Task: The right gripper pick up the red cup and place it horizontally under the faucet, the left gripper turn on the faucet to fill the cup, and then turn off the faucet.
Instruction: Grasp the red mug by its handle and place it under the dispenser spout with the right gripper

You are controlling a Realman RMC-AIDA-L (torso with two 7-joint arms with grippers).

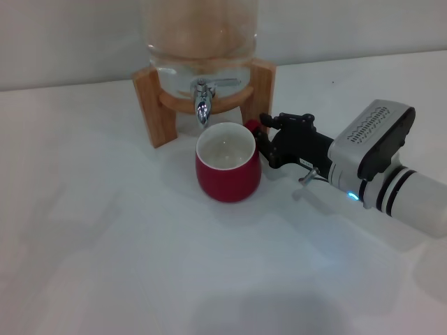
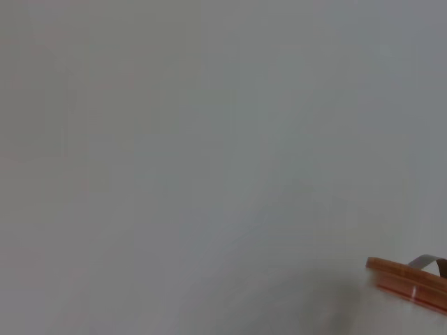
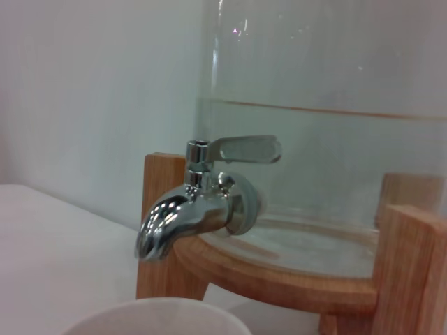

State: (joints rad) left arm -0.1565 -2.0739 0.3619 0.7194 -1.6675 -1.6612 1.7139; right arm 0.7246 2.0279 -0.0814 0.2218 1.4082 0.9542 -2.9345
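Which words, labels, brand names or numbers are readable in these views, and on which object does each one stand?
None can be read.
The red cup: plain, no print.
The faucet and glass dispenser: no marks visible.
The wooden stand: no label.
The right gripper, at the cup's handle side: its grey housing shows only ribbed vents, no text.

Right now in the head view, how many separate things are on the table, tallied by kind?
Red cup: 1
Glass dispenser with chrome faucet: 1
Wooden stand: 1
Robot end effector, the right gripper, at the cup's handle: 1
Total: 4
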